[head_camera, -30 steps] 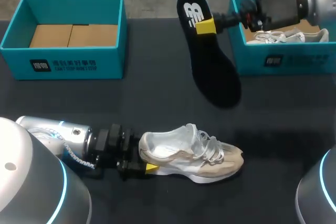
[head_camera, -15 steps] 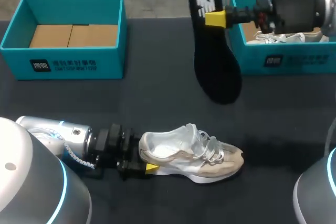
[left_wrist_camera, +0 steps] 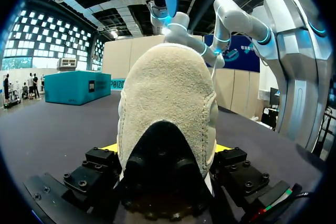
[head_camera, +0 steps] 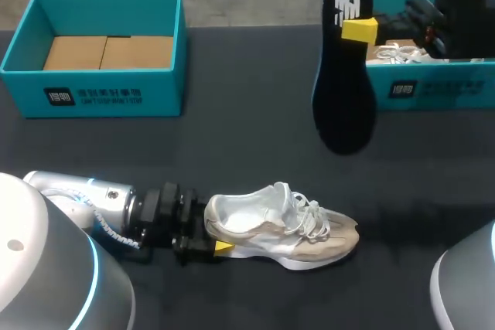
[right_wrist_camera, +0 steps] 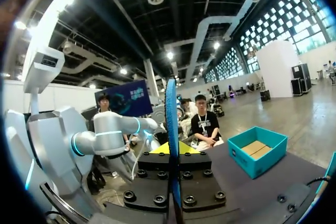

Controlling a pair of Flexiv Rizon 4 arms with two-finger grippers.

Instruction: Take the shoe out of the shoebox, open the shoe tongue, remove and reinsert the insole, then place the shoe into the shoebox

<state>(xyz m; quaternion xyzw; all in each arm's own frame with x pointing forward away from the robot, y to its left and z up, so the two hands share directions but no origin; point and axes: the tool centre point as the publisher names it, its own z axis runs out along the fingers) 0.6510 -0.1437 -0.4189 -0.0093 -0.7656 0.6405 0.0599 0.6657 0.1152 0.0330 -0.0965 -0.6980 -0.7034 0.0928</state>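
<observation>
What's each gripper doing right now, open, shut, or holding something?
Left gripper: shut on the heel of the sneaker.
Right gripper: shut on the black insole, held above the table.

Beige shoe (head_camera: 282,226) sits upright; black insole (head_camera: 344,102) hangs, apparently vertical.

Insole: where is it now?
Head view, right side: insole hangs upright in the right end effector, in the air at the left corner of the right shoebox, beyond the shoe.

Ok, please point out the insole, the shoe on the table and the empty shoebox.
insole (head_camera: 345,117), head view, wide forefoot part.
shoe (head_camera: 280,233), head view, side at midfoot.
empty shoebox (head_camera: 93,96), head view, front wall.
</observation>
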